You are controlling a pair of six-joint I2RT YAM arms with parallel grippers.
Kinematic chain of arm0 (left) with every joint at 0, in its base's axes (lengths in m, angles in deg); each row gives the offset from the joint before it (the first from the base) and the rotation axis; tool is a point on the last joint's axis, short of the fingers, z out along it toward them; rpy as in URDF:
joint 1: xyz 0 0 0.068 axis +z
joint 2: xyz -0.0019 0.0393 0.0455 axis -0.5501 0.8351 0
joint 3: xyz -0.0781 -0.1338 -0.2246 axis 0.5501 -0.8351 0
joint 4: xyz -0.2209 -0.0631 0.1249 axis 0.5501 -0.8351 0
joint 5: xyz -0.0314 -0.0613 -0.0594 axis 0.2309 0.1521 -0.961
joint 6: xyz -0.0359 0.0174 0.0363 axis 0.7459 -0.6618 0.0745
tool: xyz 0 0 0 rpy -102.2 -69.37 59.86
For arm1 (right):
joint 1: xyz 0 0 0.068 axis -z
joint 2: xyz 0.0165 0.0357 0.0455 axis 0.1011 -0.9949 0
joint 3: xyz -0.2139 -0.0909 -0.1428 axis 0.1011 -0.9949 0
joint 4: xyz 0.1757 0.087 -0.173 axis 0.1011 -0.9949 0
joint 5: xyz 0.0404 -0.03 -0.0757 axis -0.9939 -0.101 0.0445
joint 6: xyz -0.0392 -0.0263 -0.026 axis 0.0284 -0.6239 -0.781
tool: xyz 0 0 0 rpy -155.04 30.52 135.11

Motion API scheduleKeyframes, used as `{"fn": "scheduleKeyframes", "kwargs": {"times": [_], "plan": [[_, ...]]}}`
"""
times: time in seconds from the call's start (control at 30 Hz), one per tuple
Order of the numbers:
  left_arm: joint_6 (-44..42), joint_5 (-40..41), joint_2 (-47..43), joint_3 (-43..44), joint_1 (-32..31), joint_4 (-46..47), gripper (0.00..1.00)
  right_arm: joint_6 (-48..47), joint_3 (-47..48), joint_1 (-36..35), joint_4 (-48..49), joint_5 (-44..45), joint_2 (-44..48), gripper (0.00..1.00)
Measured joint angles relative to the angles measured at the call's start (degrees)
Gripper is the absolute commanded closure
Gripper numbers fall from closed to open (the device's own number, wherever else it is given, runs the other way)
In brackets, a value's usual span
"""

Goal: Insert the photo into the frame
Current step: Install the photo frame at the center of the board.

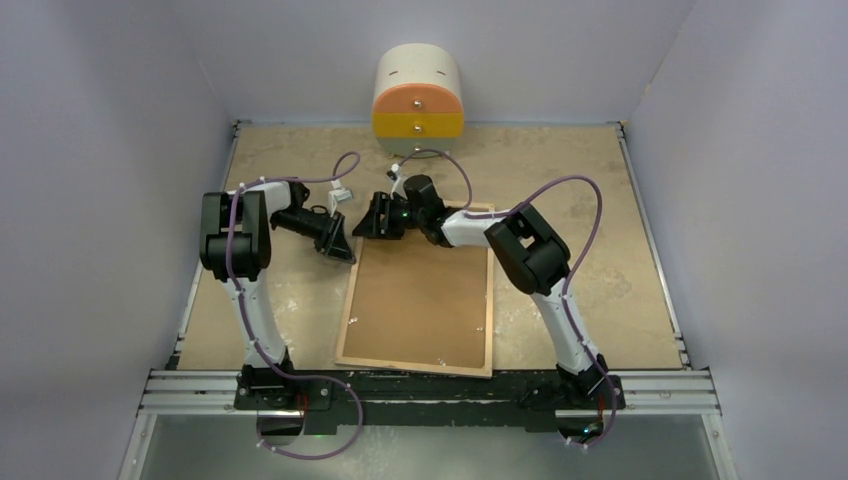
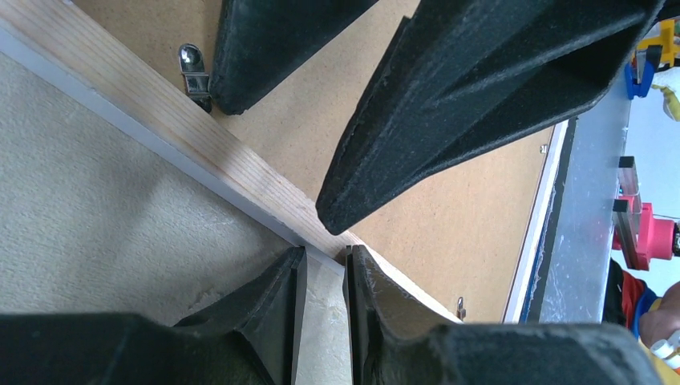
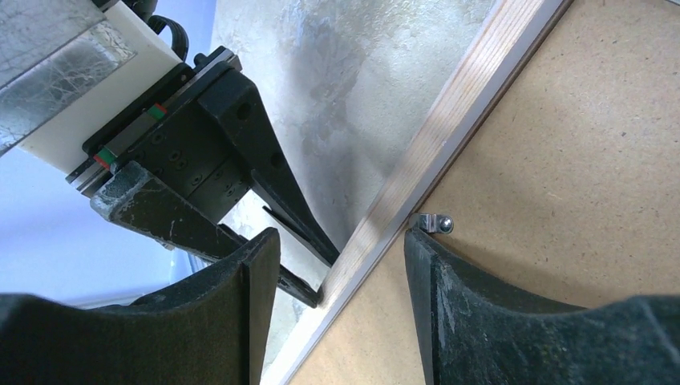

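**1. Frame.** The frame [image 1: 415, 366] lies flat on the table [image 1: 570, 180], back side up, between the 2 arms. Its near edge is just beside the arm bases. A brown backing board [image 1: 420, 290] sits inside the wooden rim and covers the whole opening.

**2. Photo.** The photo shows in none of the 3 views. Whether it lies under the board or somewhere else cannot be told.

**3. Left jaws.** These are nearly closed and rest against the outer edge of the frame's wooden rim near the far left corner. The left wrist view shows the fingertips side by side at the rim's outer edge. Judgement: the contact is there to steady the frame, so that it neither slides nor turns on the table while the other arm works.

**4. Right jaws.** These stand open and grip nothing.
- They straddle the same rim close to the left jaws.
- 1 fingertip is over bare table.
- The other fingertip [image 3: 425, 257] is over the board, just beside a small metal retaining clip [image 3: 437, 223].

Judgement: this placement suits pushing the clip round. Whether that would free the board or lock it cannot be told.

**5. Stage and risk.** With the board seated and the photo unseen, the task is either at its opening step or at its closing step. The clip is small and the fingertip broad, so a push could slip off it and scrape the board. The left contact is narrow, so a hard sideways push could pivot the frame about it.
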State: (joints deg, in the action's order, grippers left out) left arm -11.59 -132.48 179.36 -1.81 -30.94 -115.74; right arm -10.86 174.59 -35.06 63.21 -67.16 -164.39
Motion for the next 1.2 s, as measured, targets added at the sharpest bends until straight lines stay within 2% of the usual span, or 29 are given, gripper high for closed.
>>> {"fn": "scheduleKeyframes", "kwargs": {"times": [0.57,0.87,1.2], "plan": [[-0.13,0.00,-0.15,-0.20,0.00,0.07,0.75,0.70,1.36,0.00,-0.17,-0.46,-0.94,0.39],[-0.24,0.04,-0.33,-0.37,0.00,0.09,0.75,-2.12,-4.98,0.00,-4.04,2.99,5.18,0.38],[-0.28,0.07,-0.46,-0.52,0.00,0.22,0.75,-2.95,-0.48,-0.72,-5.66,5.60,2.82,0.39]]}}
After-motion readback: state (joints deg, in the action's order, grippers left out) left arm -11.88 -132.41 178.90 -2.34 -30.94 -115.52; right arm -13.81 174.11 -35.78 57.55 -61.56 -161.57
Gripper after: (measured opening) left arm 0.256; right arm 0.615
